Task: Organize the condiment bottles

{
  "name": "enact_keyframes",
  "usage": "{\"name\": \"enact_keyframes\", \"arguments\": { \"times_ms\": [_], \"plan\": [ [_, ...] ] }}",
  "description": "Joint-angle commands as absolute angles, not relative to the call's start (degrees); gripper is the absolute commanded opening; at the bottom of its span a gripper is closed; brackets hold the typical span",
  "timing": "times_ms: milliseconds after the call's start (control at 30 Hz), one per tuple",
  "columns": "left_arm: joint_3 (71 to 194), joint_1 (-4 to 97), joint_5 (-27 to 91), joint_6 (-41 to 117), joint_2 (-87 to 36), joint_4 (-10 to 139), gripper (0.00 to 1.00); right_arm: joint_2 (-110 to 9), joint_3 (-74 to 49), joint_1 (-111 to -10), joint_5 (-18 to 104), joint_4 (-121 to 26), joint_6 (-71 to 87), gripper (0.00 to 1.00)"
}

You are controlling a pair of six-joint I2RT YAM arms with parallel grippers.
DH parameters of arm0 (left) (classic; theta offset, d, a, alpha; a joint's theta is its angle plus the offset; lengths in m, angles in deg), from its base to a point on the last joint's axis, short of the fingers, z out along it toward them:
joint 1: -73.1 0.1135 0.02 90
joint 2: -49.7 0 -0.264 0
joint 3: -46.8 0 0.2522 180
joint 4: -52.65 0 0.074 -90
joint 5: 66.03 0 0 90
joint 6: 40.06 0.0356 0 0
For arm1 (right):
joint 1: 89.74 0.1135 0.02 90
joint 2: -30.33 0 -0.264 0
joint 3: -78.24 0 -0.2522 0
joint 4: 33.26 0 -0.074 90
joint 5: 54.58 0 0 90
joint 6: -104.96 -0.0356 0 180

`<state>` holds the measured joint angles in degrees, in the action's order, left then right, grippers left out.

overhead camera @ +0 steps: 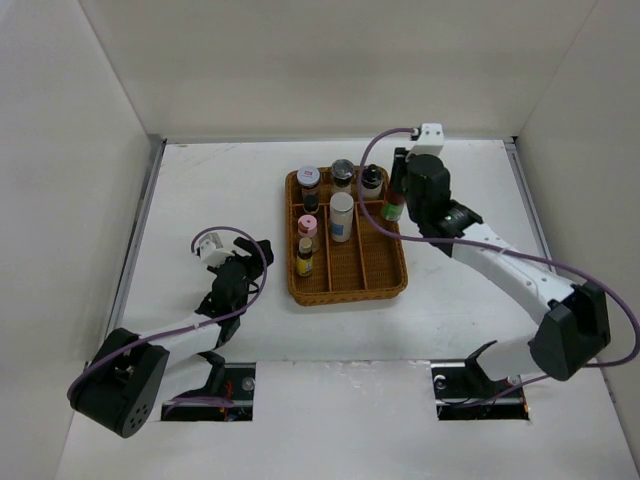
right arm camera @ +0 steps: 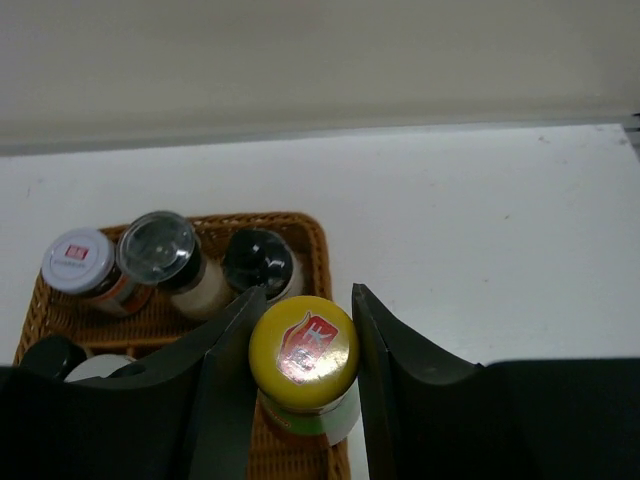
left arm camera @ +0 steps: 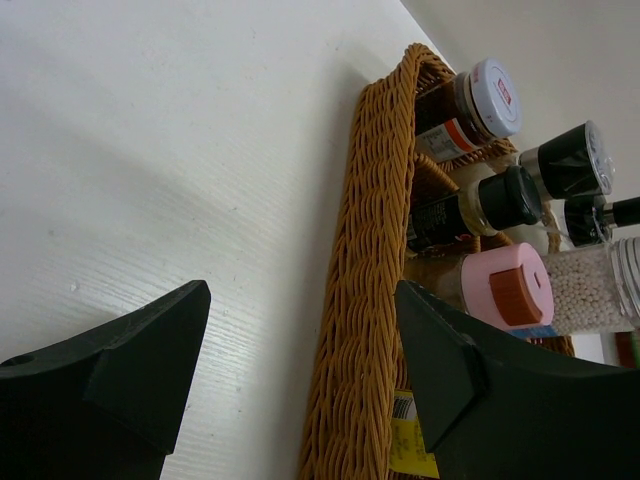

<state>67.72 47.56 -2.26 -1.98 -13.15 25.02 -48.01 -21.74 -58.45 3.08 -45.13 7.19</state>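
Nearest the bases, the left pincer sits with its jaws spread wide and nothing between them. It is over the white desk, left of the wicker tray and apart from its woven wall.

Into the tray now, left lane, nearest first. There is a small yellow-labelled bottle, then the pink-capped bottle just beyond it, then a dark-capped bottle. The white shaker is in the middle lane, level with the pink cap.

Along the far end three stand in a row. The white-lidded jar is on the left, the clear-lidded jar in the centre and the black-lidded jar on the right.

At the far right corner the right pincer reaches in from the right. Its fingers are closed in against the sides of the yellow-capped bottle, one on each side. That bottle is upright above the tray's right rim. Its base is lifted clear of the tray.
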Motion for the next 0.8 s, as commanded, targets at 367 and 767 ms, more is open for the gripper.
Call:
{"name": "enact_keyframes", "arguments": {
  "times_ms": [367,767],
  "plan": [
    [69.88,47.48,-1.60,-2.62,-14.01,21.94,0.74,-59.40,-20.94,-56.04,5.01,-29.63,5.29,0.30],
    [69.97,47.57,-1.69,-2.53,-14.28,21.94,0.74,-61.69,-26.92,-54.01,4.13,-25.58,5.29,0.49]
  ]
}}
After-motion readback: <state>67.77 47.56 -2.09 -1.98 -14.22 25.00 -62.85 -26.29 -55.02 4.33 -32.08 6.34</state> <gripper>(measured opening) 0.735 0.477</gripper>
